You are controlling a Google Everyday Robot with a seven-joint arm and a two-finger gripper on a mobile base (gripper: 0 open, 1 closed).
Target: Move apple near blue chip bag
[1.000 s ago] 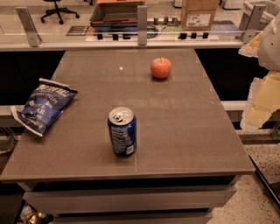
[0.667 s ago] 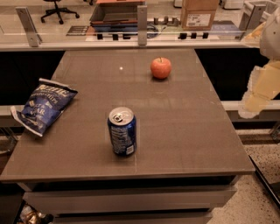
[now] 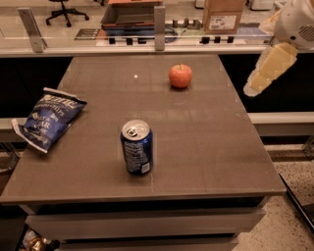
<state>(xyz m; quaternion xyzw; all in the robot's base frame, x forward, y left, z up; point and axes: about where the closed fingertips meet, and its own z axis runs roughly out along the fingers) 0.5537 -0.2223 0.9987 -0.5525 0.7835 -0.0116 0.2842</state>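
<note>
The red-orange apple (image 3: 180,76) stands upright on the far middle of the brown table (image 3: 206,142). The dark blue chip bag (image 3: 49,118) lies at the table's left edge, partly hanging over it, well apart from the apple. My gripper (image 3: 255,86) hangs in the air off the table's right side, to the right of the apple and well above the tabletop. It holds nothing that I can see.
A blue soda can (image 3: 137,147) stands upright in the front middle of the table, between bag and apple. A glass-railed counter (image 3: 157,39) with a cardboard box (image 3: 223,14) runs behind the table. Floor lies to the right.
My gripper has moved left, closer to the table's right edge. The apple, can and bag have not moved.
</note>
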